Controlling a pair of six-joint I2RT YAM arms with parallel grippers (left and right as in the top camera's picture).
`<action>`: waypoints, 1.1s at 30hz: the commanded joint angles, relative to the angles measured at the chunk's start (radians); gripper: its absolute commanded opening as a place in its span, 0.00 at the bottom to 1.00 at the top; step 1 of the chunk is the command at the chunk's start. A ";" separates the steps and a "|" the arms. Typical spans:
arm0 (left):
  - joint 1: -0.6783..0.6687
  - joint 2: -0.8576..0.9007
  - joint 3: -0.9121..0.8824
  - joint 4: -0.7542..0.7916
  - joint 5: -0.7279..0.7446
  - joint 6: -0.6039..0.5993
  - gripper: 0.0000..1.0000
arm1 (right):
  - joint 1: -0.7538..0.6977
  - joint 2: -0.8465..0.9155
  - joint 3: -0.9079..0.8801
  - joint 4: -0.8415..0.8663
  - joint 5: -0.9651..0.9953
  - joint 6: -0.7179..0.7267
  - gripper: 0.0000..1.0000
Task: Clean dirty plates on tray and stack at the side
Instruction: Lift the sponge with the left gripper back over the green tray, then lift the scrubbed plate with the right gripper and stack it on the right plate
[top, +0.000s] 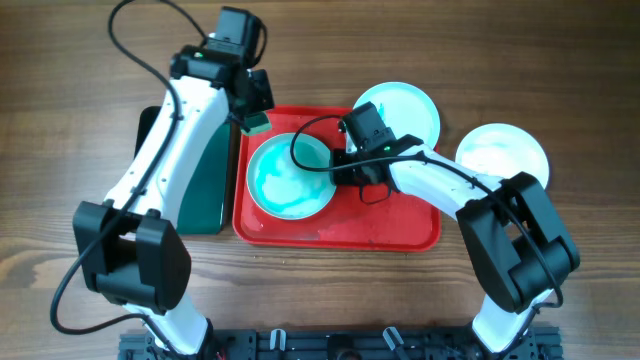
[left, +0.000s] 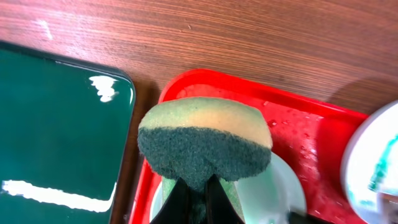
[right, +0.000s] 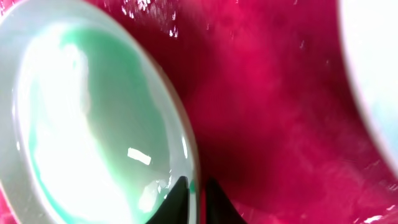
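Sponge (left: 205, 146) clamped tight in the left gripper (left: 198, 186), green scrub face toward the wrist camera and yellow foam behind, poised over the far-left corner of the red tray (top: 400, 225), whose long axis runs left to right across the table with the dark green tray (top: 205, 190) just beside its left end. Right gripper (right: 196, 193) is slightly open at the right-hand rim of the smeared plate (top: 285, 185), which sits face up in the tray's left half, teal all over its bowl. Second plate (top: 410, 105) overlaps the tray's far-right corner, and the third plate (top: 505, 155) sits off the tray on the table to the right
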 joint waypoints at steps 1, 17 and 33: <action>0.043 0.019 0.002 -0.016 0.100 0.028 0.04 | 0.022 0.021 0.013 -0.005 -0.041 0.004 0.20; 0.046 0.058 0.002 -0.006 0.100 0.046 0.04 | 0.021 -0.407 0.034 -0.295 0.450 -0.076 0.04; 0.046 0.058 0.002 0.010 0.100 0.046 0.04 | 0.424 -0.485 0.033 -0.174 1.543 -0.523 0.04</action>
